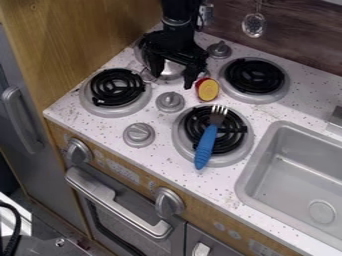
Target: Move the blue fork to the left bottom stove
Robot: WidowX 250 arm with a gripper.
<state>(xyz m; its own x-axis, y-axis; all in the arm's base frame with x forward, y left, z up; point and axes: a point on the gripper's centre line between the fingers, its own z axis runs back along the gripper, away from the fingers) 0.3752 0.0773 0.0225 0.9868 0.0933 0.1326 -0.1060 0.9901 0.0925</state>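
The blue fork [208,141] lies on the lower right burner [182,141], its metal tines toward the back and its blue handle end over the burner's front rim. The left bottom burner [90,102] has nothing on its black coil. My gripper [172,77] hangs over the back left of the stove, above a metal pot, up and to the left of the fork. Its two fingers are spread apart, open, and the fork is outside them.
Under the gripper a silver pot [171,71] covers the back left burner. A red and yellow toy food piece [208,90] sits just right of the gripper. Knobs [170,102] stand between the burners. The sink [294,165] is at the right, the wooden wall [83,37] at the left.
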